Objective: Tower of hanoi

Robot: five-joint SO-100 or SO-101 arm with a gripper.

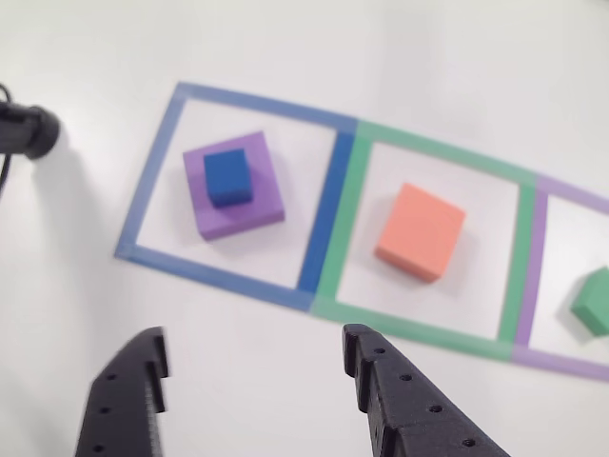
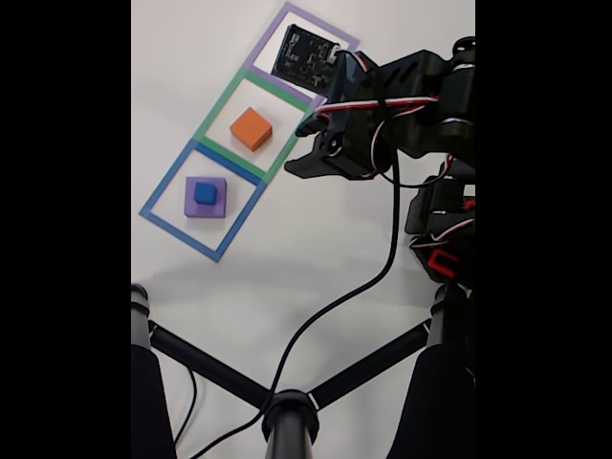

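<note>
Gripper (image 1: 257, 367) hovers above the white table (image 1: 285, 57) with its fingers spread wide and nothing between them. In the other view, a blue cube (image 1: 228, 177) sits atop a purple block (image 1: 234, 185) in the blue square (image 1: 326, 195). An orange block (image 1: 420, 231) lies in the green square (image 1: 519, 252), and a green block (image 1: 595, 301) in the purple square (image 1: 538, 233).

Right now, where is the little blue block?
In the other view, the small blue foam cube sits on top of the flat purple foam square, inside the blue tape box at left.

Matt foam-like orange block (image 1: 420, 231), matt black plastic jaws, smooth white table (image 1: 285, 48)
</note>
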